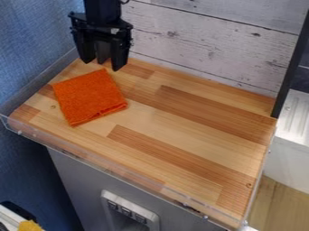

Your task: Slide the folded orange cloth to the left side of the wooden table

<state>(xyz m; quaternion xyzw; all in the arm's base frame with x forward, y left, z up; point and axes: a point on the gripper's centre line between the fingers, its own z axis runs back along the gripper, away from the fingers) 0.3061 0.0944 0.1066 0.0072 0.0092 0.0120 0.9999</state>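
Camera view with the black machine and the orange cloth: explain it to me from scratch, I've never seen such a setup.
The picture comes from a fixed camera looking down at a slant. The black machine coming in from the top edge is a robot arm. At its end hangs the tool, two black fingers that stand apart, with nothing held between them. Just in front of it, an orange cloth lies on a wooden surface, towards its left side. No fingertip touches the cloth; they hang above it. Behind the surface stands a wall of whitish planks.
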